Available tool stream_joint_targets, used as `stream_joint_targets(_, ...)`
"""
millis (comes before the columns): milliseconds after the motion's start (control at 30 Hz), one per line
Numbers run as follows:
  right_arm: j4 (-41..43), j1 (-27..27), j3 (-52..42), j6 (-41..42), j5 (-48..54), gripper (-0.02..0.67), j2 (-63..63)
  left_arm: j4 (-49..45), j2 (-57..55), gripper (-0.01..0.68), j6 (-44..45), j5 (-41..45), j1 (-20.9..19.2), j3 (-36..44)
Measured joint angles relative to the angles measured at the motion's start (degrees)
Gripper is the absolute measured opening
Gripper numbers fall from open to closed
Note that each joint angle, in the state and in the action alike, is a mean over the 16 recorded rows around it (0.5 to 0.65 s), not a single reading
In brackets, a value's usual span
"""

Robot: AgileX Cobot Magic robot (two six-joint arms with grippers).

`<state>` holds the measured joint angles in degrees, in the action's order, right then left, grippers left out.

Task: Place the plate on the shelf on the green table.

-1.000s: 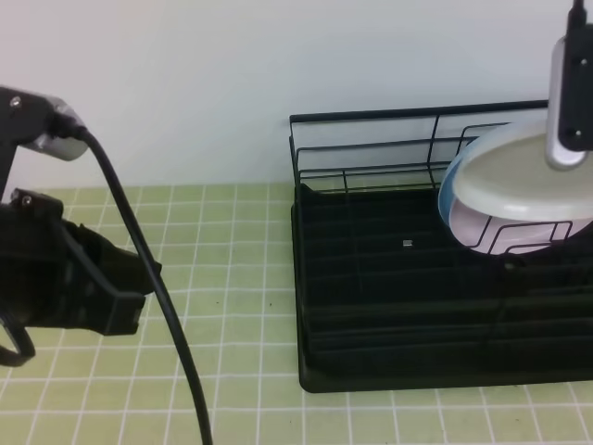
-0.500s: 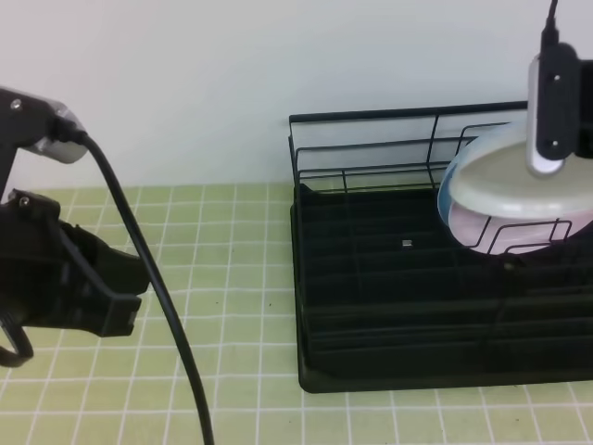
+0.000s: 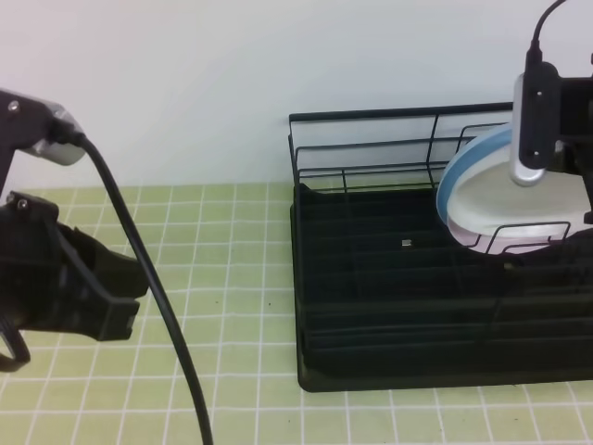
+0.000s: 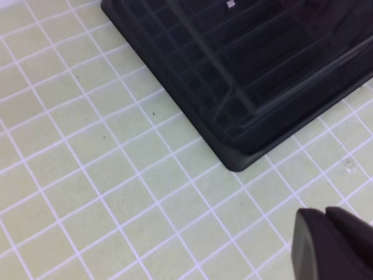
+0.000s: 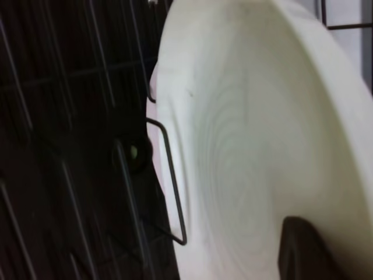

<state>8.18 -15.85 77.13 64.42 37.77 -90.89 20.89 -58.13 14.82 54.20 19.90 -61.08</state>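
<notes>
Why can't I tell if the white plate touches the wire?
Cannot tell. In the right wrist view, the rack's wire divider crosses the white plate, but no gap or contact shows.

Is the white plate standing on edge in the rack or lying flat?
Tilted, nearly on edge: the white plate leans among the rack's wire dividers, with the right gripper at it.

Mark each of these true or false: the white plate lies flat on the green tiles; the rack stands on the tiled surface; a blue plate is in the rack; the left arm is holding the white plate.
1. The white plate lies flat on the green tiles. False: it is tilted up inside the rack, at the right arm.
2. The rack stands on the tiled surface. True.
3. A blue plate is in the rack. True: its edge shows behind the white plate.
4. The left arm is holding the white plate. False: it hangs over the tiles, apart from the rack.
</notes>
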Motion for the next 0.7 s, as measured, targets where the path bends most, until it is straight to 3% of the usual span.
stream_joint_targets(700,7.7,0.0,0.0,-17.2,-2.2,0.35,0.4,0.4,0.0,-0.001,0.0,1.0,0.0,0.0)
